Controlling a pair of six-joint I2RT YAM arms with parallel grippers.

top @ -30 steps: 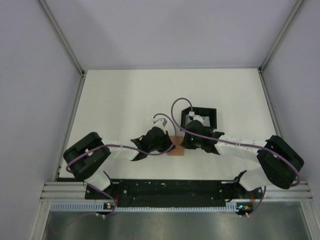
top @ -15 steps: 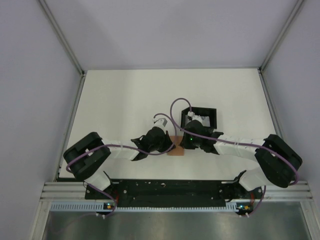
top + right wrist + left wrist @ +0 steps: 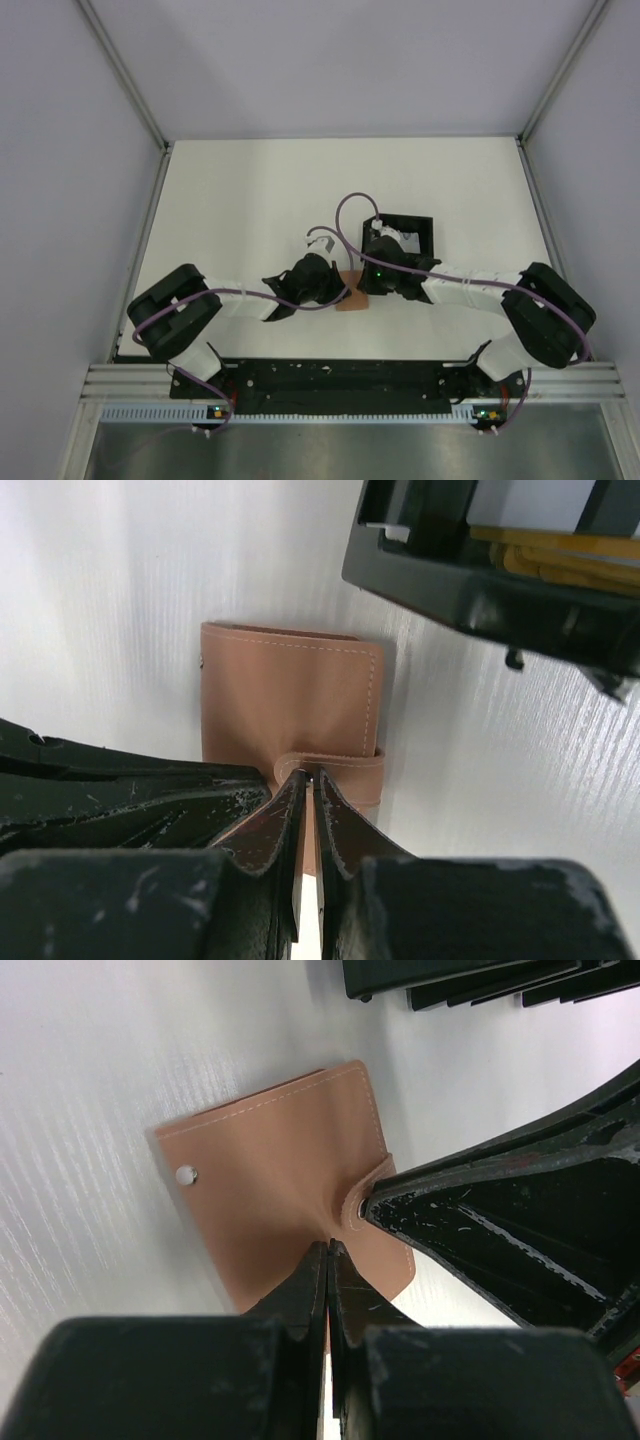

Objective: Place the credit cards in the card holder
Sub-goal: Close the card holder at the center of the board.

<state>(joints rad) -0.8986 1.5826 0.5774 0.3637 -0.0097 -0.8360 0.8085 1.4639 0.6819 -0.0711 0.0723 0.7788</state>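
The holder (image 3: 351, 302) lies by the table's (image 3: 250, 200) near edge, mostly hidden between the arms from above. The wrist views show more: the left gripper (image 3: 328, 1250) is fully closed with its tips on the cover, the right gripper (image 3: 310, 775) pinches the strap (image 3: 345, 763), and yellow cards (image 3: 560, 545) sit in the tray (image 3: 450, 580)

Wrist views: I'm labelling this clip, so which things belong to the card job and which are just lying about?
Job: card holder, yellow-orange cards, left tool and right tool, both touching the holder.
Lying about: black tray holding those cards, white table.
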